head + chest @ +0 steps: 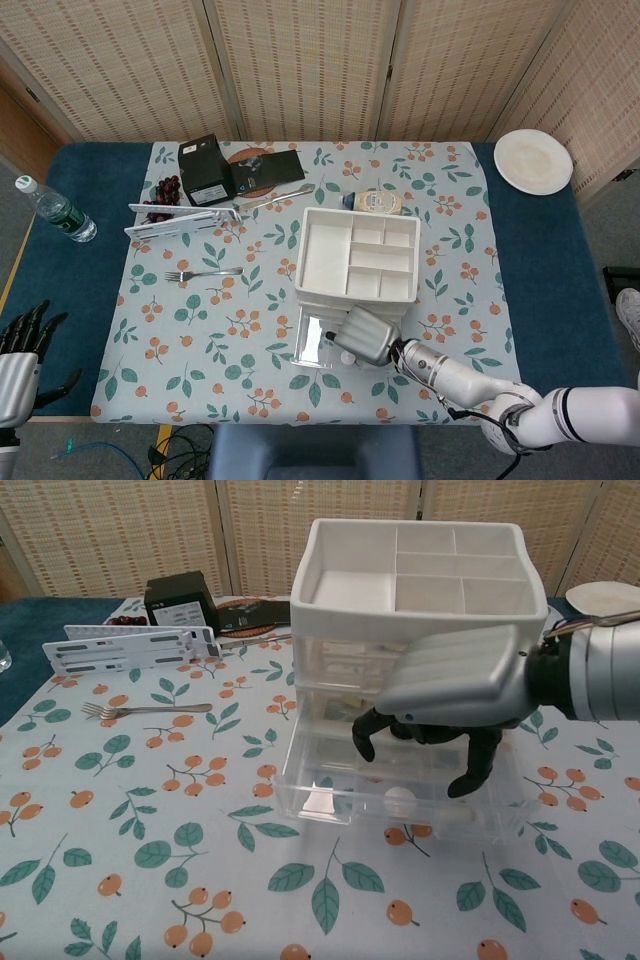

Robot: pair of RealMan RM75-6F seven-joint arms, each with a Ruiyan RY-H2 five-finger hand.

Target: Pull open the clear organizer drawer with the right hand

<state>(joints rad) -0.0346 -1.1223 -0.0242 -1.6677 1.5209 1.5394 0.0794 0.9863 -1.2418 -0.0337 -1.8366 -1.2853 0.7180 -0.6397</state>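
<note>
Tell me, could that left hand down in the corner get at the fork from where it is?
Probably not without a long reach. The left hand sits off the table's near left corner, while the fork lies well in on the cloth. Nothing stands between them, so the way looks free.

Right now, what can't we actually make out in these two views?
- Fingertip contact: in both views the right robot hand covers the clear drawer, so its hold is unclear.
- Upper drawers' contents: chest view, hidden behind the hand and blurred by plastic.
- Left robot hand: head view, cut off by the frame edge; absent from chest view.
- Black box label: too small.
</note>
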